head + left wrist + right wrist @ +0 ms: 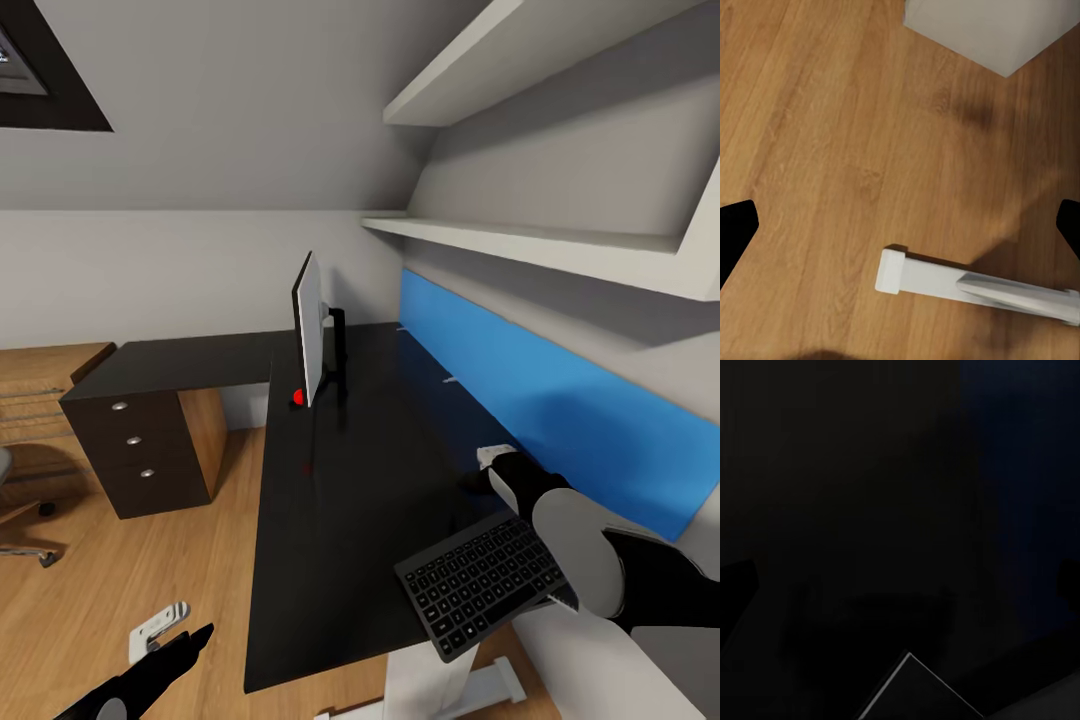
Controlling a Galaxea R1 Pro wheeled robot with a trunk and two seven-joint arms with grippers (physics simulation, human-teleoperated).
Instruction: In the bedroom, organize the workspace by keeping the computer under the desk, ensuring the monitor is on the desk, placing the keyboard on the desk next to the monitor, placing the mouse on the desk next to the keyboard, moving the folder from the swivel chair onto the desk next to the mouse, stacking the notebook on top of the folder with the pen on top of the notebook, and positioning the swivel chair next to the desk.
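Note:
The black-topped desk (340,500) runs away from me along the right wall. The monitor (309,330) stands on it, seen edge-on, with a red dot at its lower corner. The keyboard (485,582) lies at an angle on the desk's near right corner, partly over the edge and under my right forearm; one of its corners (911,667) shows in the right wrist view. My right gripper (490,465) (904,581) hovers open over the dark desktop, beyond the keyboard. My left gripper (172,635) (900,225) is open and empty above the wood floor. Part of the swivel chair (15,500) shows at the far left.
A dark three-drawer unit (140,450) stands under the desk's left wing. A long blue wall panel (560,410) and white shelves (540,245) line the right wall. A white desk foot (945,281) and a pale grey block (997,30) rest on the floor below my left gripper.

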